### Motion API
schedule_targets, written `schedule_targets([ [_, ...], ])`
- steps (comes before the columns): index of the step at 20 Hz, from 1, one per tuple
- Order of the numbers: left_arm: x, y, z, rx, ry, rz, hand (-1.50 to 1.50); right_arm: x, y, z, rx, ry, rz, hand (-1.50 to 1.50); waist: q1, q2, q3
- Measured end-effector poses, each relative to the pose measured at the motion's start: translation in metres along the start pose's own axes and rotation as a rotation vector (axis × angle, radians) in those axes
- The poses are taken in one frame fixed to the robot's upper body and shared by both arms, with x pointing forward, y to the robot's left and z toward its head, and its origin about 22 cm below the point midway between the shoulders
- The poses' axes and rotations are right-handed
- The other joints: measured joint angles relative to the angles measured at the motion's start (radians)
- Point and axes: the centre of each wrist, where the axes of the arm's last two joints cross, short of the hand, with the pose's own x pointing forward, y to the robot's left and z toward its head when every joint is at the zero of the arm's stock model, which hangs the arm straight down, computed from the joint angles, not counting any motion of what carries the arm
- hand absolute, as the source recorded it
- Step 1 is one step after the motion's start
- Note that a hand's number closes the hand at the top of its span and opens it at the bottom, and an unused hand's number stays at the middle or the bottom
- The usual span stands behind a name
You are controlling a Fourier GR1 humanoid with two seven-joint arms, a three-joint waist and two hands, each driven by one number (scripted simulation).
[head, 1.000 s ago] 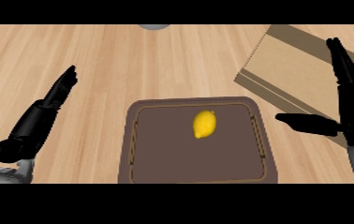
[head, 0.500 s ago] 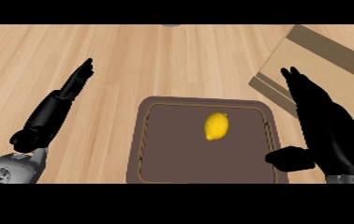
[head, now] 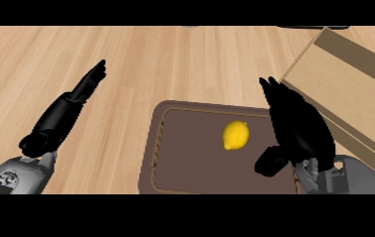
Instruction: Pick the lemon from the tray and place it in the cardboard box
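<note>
A yellow lemon (head: 235,135) lies on the dark brown tray (head: 183,151) at the lower middle of the head view. My right hand (head: 296,127) hovers over the tray's right edge, just right of the lemon, fingers straight and pointing away, thumb bent low toward the tray. It holds nothing. The cardboard box (head: 333,77) lies at the upper right, partly behind that hand. My left hand (head: 70,107) rests open at the left, over bare wood, well away from the tray.
A light wooden counter (head: 168,62) stretches across the view. A dark object (head: 311,28) peeks in at the top edge near the box.
My right hand has moved left and down, from beside the box to the tray's right edge next to the lemon. The view has shifted, so tray and lemon sit further right and lower.
</note>
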Motion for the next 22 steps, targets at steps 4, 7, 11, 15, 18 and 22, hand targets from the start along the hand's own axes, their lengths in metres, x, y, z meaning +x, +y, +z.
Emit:
schedule_targets([
  [4,-0.002,-0.003,-0.004,0.007,0.008,0.005,0.0,0.015,0.008,-0.014,0.054,0.017,0.007,-1.5,-0.012,-0.002,0.001],
  [7,-0.003,0.002,-0.004,0.011,0.014,0.007,0.0,0.028,0.015,-0.025,0.082,0.036,-0.001,-1.5,-0.015,-0.004,0.002],
  [11,-0.004,0.004,-0.006,0.013,0.023,0.009,0.0,0.044,0.026,-0.038,0.106,0.063,0.009,-1.5,-0.022,-0.005,0.003],
  [15,-0.007,0.006,-0.007,0.02,0.029,0.009,0.0,0.057,0.033,-0.049,0.096,0.092,0.041,-1.5,-0.028,-0.007,0.003],
  [18,-0.009,0.004,-0.003,0.019,0.031,0.006,0.0,0.067,0.037,-0.055,0.094,0.104,0.051,-1.5,-0.03,-0.009,0.004],
  [22,-0.011,0.003,-0.003,0.024,0.026,0.011,0.0,0.078,0.048,-0.06,0.099,0.128,0.073,-1.5,-0.035,-0.008,0.006],
])
